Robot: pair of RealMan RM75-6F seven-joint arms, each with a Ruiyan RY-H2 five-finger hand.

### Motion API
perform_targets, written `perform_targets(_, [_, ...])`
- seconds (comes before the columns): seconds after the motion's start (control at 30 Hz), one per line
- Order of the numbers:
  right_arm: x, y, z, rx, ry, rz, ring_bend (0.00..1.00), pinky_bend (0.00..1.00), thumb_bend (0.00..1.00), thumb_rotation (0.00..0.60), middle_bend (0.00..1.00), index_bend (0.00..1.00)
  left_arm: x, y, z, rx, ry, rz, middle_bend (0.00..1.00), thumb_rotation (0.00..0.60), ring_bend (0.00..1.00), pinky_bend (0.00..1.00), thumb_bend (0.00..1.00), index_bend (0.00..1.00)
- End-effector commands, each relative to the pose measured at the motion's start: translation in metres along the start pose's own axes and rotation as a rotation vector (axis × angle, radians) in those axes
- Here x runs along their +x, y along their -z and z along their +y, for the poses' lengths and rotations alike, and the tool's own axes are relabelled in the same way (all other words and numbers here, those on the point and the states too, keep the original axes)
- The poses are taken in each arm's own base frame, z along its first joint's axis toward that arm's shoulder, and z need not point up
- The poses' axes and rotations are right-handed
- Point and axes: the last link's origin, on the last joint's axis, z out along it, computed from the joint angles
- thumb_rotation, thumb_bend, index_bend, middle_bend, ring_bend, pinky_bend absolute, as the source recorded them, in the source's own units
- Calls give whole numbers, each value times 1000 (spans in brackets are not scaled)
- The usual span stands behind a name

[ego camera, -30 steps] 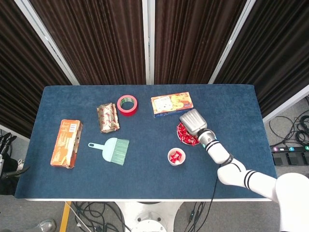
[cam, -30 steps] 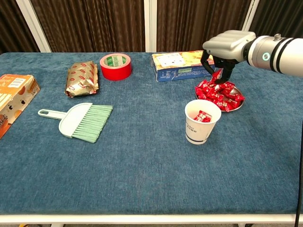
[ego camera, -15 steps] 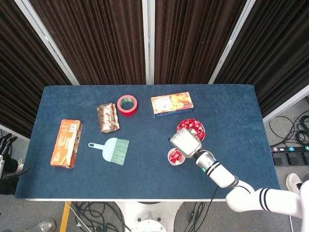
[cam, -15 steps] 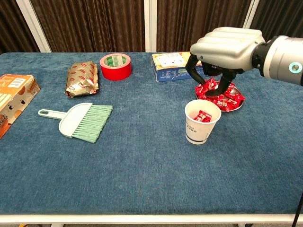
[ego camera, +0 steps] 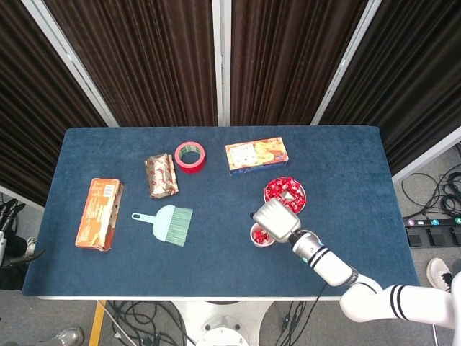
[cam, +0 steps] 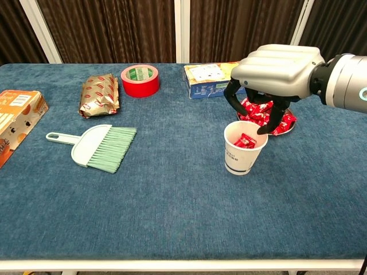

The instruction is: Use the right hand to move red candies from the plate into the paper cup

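A white paper cup [cam: 243,157] stands near the middle right of the table with a red candy [cam: 247,140] inside. Just behind it, a small metal plate [cam: 291,125] holds several red candies [cam: 283,120]. My right hand [cam: 277,64] hovers above the cup, its fingers [cam: 270,122] curved downward and apart over the rim, and no candy shows between them. From the head view the right hand [ego camera: 276,218] covers only part of the cup's edge, while the plate [ego camera: 303,199] and its candies [ego camera: 284,190] lie uncovered beyond it. My left hand is out of sight.
A printed biscuit box [cam: 211,79] lies behind the plate. A red tape roll [cam: 140,80], a foil snack bag [cam: 98,94] and a green hand brush [cam: 98,148] sit to the left. An orange carton [cam: 14,117] lies at the far left edge.
My right hand lifted a candy off the plate and carried it toward me over the cup. Its fingers, pinched together half a second ago, now stand apart.
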Motion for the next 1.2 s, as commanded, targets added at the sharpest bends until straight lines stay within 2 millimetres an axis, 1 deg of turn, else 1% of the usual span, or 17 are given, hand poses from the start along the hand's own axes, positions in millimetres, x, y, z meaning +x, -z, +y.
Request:
perform_targets(0.03, [4, -1, 4, -19, -10, 20, 1000, 916, 20, 600, 1000, 535, 0, 0, -1, 2, 1, -1, 136, 466, 54, 191, 92, 144])
perform_targets(0.13, [10, -5, 21, -86, -8, 54, 1000, 916, 36, 600, 1000, 532, -1, 0, -1, 3, 1, -5, 136, 469, 54, 191, 92, 144])
perform_targets(0.2, [8, -9, 34, -133, -7, 45, 1000, 916, 53, 600, 1000, 531, -1, 0, -1, 1, 2, -6, 137, 467, 54, 191, 91, 144])
perform_targets(0.23, [3, -12, 42, -159, -10, 21, 1000, 916, 62, 600, 1000, 532, -1, 0, -1, 0, 2, -7, 137, 467, 54, 191, 91, 144])
perform_targets(0.4, [-26, -29, 65, -254, -63, -109, 1000, 916, 80, 600, 1000, 533, -2, 0, 0, -3, 3, -5, 136, 468, 54, 191, 92, 144])
perform_targets(0.5, [-40, -39, 74, -307, -94, -152, 1000, 916, 83, 600, 1000, 540, -2, 1, 0, -4, 2, -8, 136, 468, 54, 192, 92, 144])
perform_targets(0.63, [-55, -48, 76, -346, -126, -195, 1000, 918, 84, 600, 1000, 548, -2, 2, 0, -2, 0, -11, 137, 466, 54, 191, 92, 144])
perform_targets(0.77, [-61, -55, 72, -363, -175, -196, 1000, 918, 84, 600, 1000, 549, -2, 2, -1, -2, -1, -11, 137, 466, 54, 192, 92, 144])
perform_targets(0.9, [-60, -60, 68, -376, -198, -167, 1000, 919, 84, 600, 1000, 550, -2, 2, -1, -3, -1, -14, 137, 467, 54, 191, 92, 144])
perform_targets(1.03, [-55, -63, 68, -395, -219, -126, 1000, 920, 84, 600, 1000, 560, -3, 4, -2, 0, 3, -19, 137, 467, 54, 191, 92, 144])
perform_targets(1.2, [-52, -61, 69, -407, -221, -109, 1000, 922, 84, 600, 1000, 572, -4, 4, -3, -1, 6, -20, 136, 467, 55, 191, 92, 144])
